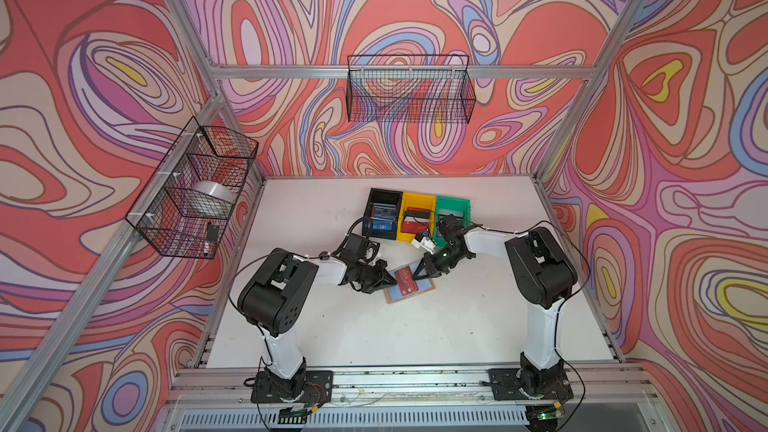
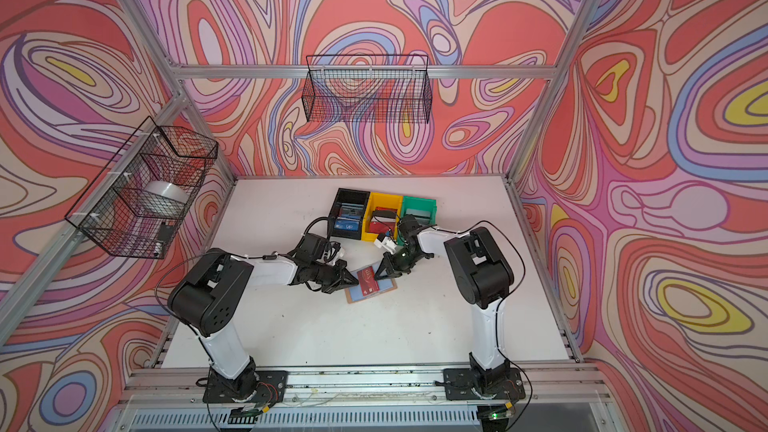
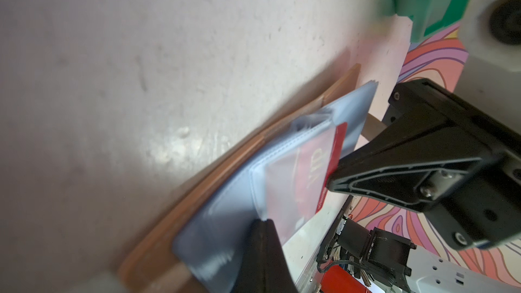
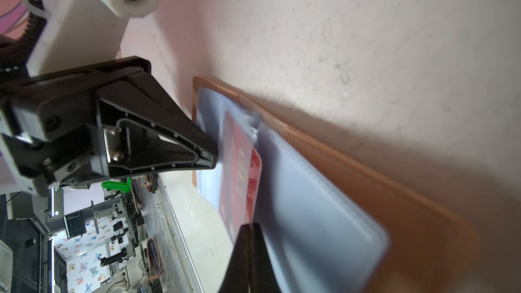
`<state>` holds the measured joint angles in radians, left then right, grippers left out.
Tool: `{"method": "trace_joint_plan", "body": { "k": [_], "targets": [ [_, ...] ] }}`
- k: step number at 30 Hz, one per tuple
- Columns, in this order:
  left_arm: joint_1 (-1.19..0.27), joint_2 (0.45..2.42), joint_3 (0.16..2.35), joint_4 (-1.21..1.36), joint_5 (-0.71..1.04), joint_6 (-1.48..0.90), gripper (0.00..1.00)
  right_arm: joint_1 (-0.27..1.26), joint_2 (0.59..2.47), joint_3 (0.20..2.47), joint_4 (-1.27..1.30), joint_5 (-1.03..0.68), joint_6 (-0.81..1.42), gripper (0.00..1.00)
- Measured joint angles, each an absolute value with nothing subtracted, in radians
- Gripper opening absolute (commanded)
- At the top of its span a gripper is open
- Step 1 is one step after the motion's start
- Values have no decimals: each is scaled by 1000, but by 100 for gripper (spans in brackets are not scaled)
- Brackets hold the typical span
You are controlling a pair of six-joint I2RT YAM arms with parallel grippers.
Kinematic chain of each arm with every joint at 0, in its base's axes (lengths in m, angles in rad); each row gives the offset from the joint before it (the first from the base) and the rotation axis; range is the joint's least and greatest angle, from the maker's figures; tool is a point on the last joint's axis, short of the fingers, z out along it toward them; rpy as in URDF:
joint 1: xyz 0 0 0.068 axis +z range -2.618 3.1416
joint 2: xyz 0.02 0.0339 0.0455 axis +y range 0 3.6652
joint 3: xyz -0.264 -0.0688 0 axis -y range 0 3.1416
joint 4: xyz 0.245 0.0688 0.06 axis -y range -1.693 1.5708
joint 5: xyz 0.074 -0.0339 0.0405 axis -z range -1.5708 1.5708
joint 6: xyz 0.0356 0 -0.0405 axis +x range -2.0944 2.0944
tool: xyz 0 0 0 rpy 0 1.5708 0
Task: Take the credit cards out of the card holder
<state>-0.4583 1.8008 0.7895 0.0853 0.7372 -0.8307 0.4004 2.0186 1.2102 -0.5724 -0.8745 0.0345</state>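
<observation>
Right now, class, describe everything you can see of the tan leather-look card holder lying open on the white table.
The tan leather-look card holder lies open on the white table, near its middle. Its stitched cover faces down, and its pale blue clear plastic sleeves fan upward. A red VIP card sticks partly out of one sleeve. The shut left claw pinches a sleeve edge, and the shut right claw pinches the card's exposed edge.

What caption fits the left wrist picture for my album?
Left pincer holds a sleeve of the card holder while right pincer grips the red card.
</observation>
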Motion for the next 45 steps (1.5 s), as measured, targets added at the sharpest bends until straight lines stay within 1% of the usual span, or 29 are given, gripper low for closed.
{"method": "trace_joint_plan", "body": {
  "k": [10,21,33,39,42,45],
  "targets": [
    [-457,1801,789,85,738,-822,0,382,2000,1210,-607,-842,20,0],
    [-456,1802,797,71,738,-808,0,348,1866,1203,-699,-789,-6,0],
    [-450,1816,818,44,758,-795,0,348,1854,1254,-803,-773,-45,0],
    [-450,1821,839,13,759,-777,0,348,1850,1427,-916,-726,-88,0],
    [-450,1826,859,-20,754,-757,0,348,1877,1583,-989,-686,-120,0],
    [-450,1836,884,-51,751,-736,0,348,1945,1748,-1050,-642,-157,0]
  ]
}}
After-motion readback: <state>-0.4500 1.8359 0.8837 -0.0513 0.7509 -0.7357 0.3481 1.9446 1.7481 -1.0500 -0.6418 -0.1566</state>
